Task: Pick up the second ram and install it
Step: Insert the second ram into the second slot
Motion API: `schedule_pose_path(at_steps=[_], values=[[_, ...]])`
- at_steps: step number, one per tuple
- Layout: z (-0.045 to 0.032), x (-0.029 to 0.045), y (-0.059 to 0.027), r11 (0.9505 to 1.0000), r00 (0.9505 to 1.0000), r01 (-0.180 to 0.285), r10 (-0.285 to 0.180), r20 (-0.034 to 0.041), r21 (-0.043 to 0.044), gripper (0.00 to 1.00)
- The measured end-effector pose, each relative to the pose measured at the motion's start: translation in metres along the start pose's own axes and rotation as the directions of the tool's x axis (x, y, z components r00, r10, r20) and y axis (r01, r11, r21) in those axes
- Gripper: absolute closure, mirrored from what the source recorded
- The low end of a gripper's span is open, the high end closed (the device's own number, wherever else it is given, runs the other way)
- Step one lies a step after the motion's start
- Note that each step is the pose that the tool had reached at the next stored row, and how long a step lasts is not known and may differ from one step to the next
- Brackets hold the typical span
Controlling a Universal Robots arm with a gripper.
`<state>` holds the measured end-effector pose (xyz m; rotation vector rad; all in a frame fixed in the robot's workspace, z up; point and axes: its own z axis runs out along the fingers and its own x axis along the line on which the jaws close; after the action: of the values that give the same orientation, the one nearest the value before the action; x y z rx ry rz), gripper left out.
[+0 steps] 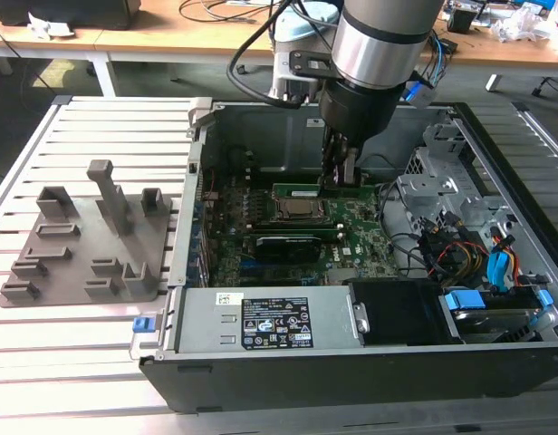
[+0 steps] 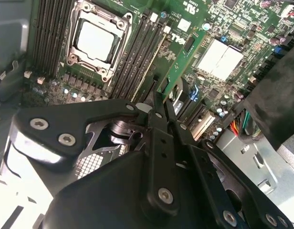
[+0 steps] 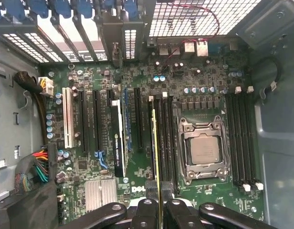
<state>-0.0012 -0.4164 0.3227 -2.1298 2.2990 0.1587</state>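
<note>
Your pincer [image 3: 159, 210] grips the second ram [image 3: 155, 157] edge-on, above the memory slots [image 3: 164, 138] beside the CPU socket [image 3: 203, 151], not yet seated.

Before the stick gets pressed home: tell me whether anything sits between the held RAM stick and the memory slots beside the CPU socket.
Nothing visible does. The black two-finger gripper holds the thin green RAM stick edge-down over the long black memory slots next to the metal-framed CPU socket; one slot there already holds a RAM stick.
</note>
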Motion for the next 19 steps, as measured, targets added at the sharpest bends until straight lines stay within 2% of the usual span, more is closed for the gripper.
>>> schedule_pose_path(at_steps=[5, 8, 15, 19], values=[[0.0032, 0.0002, -0.0002, 1.0000, 1.0000, 0.000, 0.000, 0.0002, 0.0000, 0.86], [0.0102, 0.0007, -0.0007, 1.0000, 1.0000, 0.000, 0.000, 0.0000, 0.0000, 0.86], [0.0183, 0.0012, -0.0012, 1.0000, 1.0000, 0.000, 0.000, 0.0000, -0.0001, 0.86], [0.0203, -0.0022, 0.0013, 1.0000, 1.0000, 0.000, 0.000, 0.0002, 0.0000, 0.86]])
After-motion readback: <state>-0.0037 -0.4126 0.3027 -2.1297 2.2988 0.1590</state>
